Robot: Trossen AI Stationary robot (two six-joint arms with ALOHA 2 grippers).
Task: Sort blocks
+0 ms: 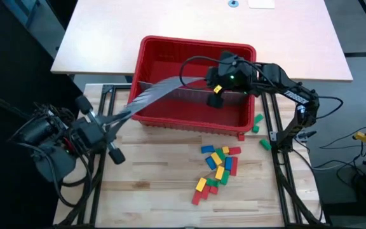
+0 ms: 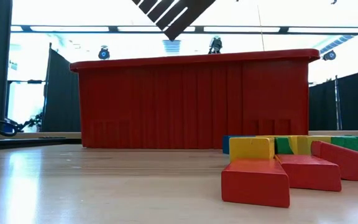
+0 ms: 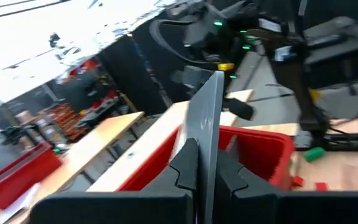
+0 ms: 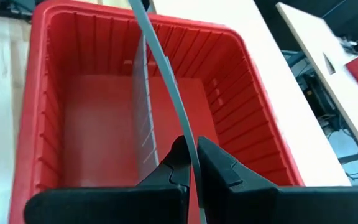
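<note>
Red bin [image 1: 170,51] holds no blocks [image 1: 218,166]; they lie on the worktop in front of it. Both end effectors, left [image 3: 205,163] and right [image 4: 192,163], pinch one grey panel [image 1: 161,91]; sorting looks unstarted.

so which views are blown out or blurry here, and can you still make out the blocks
Low view: windows behind the big red plastic bin are blown out, and the near small red rectangular blocks look soft. Left wrist view: motion-smeared, overexposed at top, with the left pincer shut on the flat grey slotted panel. High view: evenly lit.
</note>
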